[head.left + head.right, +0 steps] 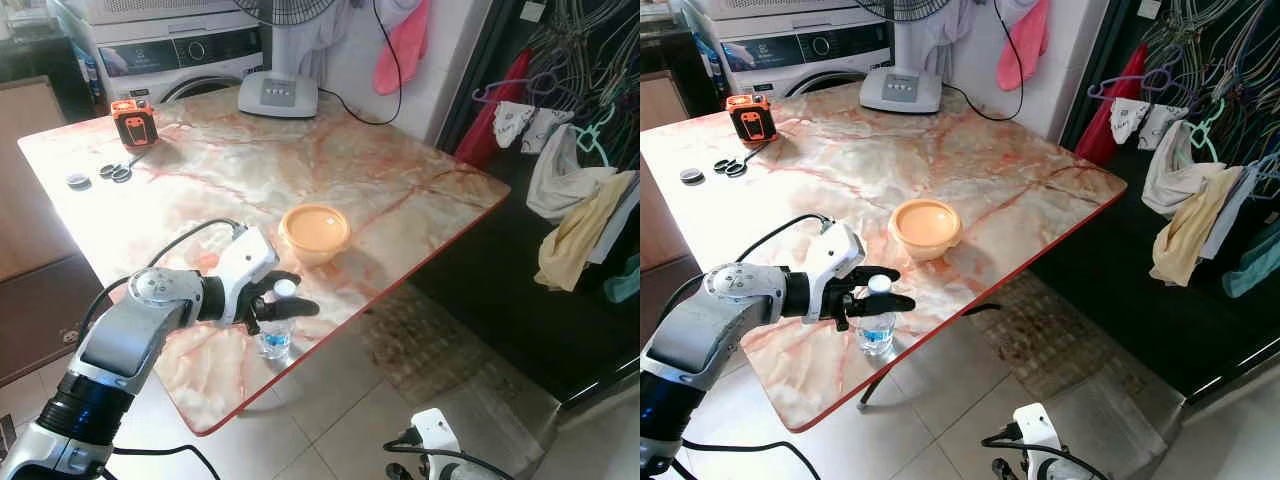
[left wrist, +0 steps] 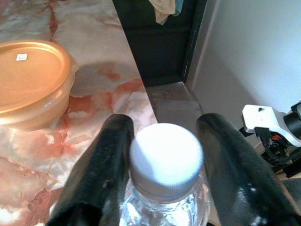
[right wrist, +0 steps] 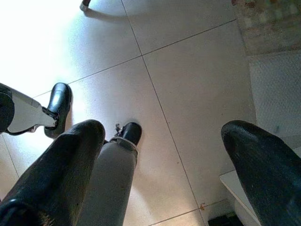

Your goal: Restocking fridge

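A small clear water bottle [image 1: 275, 338] with a white cap [image 2: 164, 150] stands upright near the front edge of the marble table [image 1: 400, 180]. My left gripper [image 1: 290, 295] reaches in from the left at cap height. Its two black fingers [image 2: 110, 155] press against both sides of the cap, shut on the bottle. Just beyond it on the table sits an orange lidded bowl [image 1: 315, 232]. My right gripper [image 3: 162, 129] hangs low beside my body over the tiled floor, its fingers spread wide and open with nothing between them.
A fan base [image 1: 278, 95], an orange device [image 1: 133, 122] and scissors [image 1: 120, 170] lie at the table's far side. A washing machine [image 1: 180, 50] stands behind. Clothes on hangers [image 1: 570, 190] crowd the right. A rug [image 1: 420, 330] lies below the table's right edge.
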Motion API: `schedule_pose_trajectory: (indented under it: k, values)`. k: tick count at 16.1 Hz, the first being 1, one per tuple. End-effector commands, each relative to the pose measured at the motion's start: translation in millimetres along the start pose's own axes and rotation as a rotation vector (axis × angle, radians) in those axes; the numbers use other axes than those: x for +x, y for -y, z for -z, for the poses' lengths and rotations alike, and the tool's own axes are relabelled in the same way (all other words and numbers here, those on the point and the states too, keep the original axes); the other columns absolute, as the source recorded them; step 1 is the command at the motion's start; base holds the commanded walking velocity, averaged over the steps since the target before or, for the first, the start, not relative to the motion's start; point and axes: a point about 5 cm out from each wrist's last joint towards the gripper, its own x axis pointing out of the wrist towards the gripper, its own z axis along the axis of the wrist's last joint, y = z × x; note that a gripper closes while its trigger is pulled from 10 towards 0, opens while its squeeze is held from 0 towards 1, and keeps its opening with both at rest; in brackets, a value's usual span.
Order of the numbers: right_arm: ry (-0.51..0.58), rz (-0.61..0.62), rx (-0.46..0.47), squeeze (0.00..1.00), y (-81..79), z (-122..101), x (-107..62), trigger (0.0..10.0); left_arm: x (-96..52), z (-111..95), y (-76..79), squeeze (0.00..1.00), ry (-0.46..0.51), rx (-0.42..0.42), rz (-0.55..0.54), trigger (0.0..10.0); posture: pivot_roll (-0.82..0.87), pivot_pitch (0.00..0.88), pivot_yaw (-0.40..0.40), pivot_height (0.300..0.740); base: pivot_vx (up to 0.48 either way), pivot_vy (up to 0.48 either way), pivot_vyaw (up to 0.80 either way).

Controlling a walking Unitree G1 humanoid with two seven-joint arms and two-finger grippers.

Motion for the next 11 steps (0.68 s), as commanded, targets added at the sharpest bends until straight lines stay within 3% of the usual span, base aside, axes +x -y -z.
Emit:
schedule_pose_trajectory:
  k: [1, 4, 5, 11]
  values:
    - [0.001, 0.011, -0.012, 0.00, 4.5, -1.5, -1.5, 10.0, 3.4, 8.0, 5.2, 0.88, -0.050, -0.013, 0.026, 10.0, 0.00, 0.000, -0.129, 0.740, 0.000, 0.000, 0.00]
    - [0.001, 0.011, -0.011, 0.00, 4.5, -1.5, -1.5, 10.0, 3.4, 8.1, 5.3, 0.89, -0.051, -0.014, 0.027, 10.0, 0.00, 0.000, -0.129, 0.740, 0.000, 0.000, 0.00]
    - [0.000, 0.011, -0.012, 0.00, 4.7, -1.5, -1.5, 10.0, 0.7, 7.4, 4.5, 1.00, -0.058, -0.009, 0.025, 10.0, 0.00, 0.000, -0.129, 0.740, 0.000, 0.000, 0.00]
    - [0.000, 0.009, -0.015, 0.00, 5.0, -1.8, -1.7, 10.0, -8.9, -4.4, 4.1, 1.00, -0.036, 0.011, 0.037, 10.0, 0.01, 0.000, -0.131, 0.740, 0.000, 0.000, 0.00]
